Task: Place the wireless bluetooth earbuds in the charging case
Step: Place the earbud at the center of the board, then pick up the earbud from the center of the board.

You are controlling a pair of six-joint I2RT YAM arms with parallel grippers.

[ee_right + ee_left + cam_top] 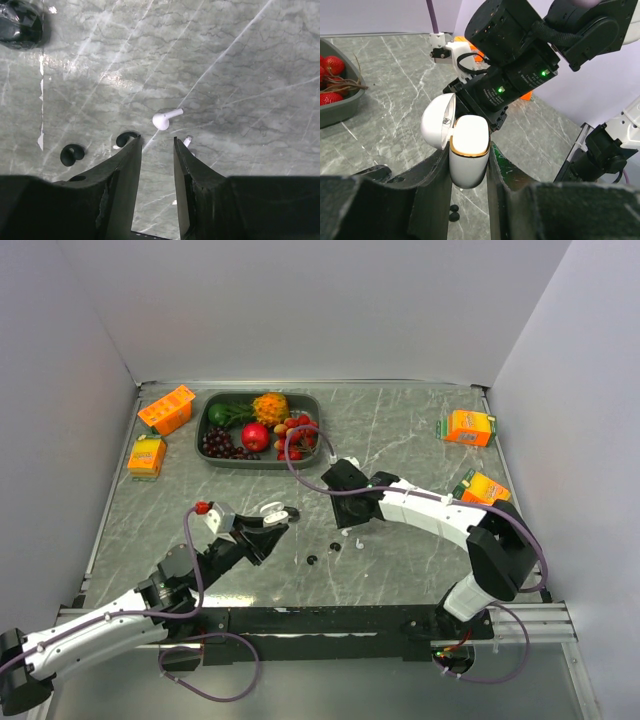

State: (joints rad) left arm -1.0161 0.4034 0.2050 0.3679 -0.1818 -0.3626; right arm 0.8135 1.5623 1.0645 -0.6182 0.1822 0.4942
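Case [469, 137], lid [437, 122] open, is being clamped upright by left gripper [469, 156]; right gripper [155, 146] is being held over table [240, 60], fingers [125, 175] slightly apart; white earbud [165, 118] is lying at their 12 o'clock, black earbuds [73, 154] at 9 o'clock.

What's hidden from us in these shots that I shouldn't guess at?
- Charging case sockets, left wrist view: the angle hides them; top view too small.
- Second white earbud, right wrist view: mostly behind a finger of the right pincer.
- Black piece, same view: partly behind the other finger.
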